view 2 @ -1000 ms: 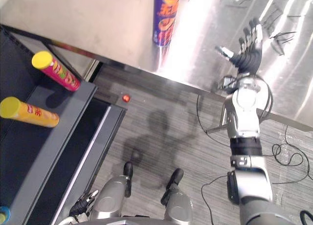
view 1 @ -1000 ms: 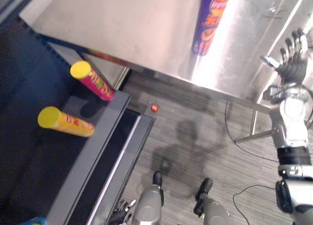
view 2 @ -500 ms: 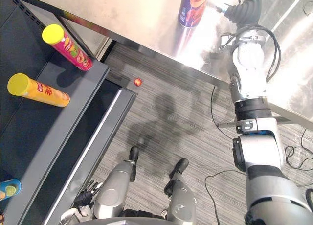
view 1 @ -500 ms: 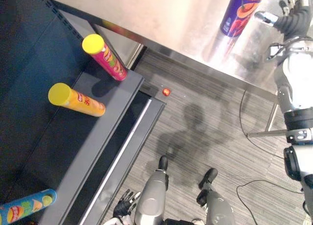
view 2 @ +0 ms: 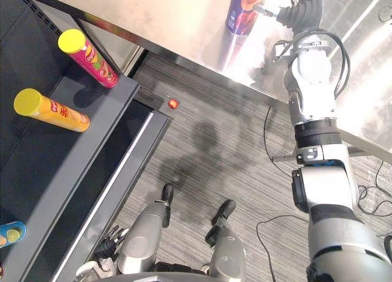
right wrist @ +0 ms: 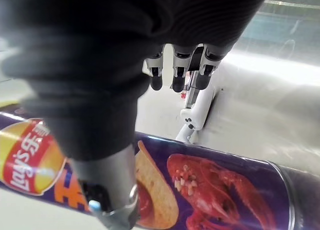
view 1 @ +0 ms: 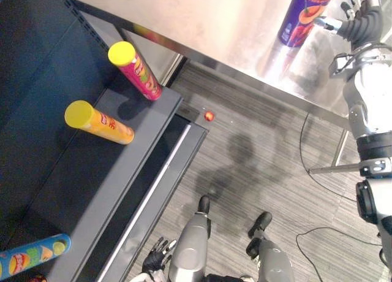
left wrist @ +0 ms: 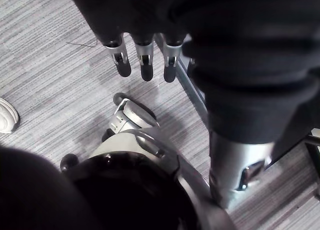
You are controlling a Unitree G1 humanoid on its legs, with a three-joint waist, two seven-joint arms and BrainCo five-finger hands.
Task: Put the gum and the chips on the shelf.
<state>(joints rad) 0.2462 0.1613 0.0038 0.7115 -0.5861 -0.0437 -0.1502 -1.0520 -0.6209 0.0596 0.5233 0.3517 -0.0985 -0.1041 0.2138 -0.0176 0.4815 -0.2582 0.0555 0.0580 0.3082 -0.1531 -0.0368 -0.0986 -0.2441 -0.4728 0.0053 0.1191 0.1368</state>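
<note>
Right hand (view 1: 361,23) holds its fingers apart just beside the purple chips can (view 1: 303,15) on the table (view 1: 202,18), likely ready to grab it.

2 head eyes down over shared shelf (view 1: 79,171); 2 wrist close-ups.

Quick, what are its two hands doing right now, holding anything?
Left hand: open, fingers relaxed, holding nothing.
Right hand: open, right beside the purple chips can on the steel table, not gripping it.
</note>
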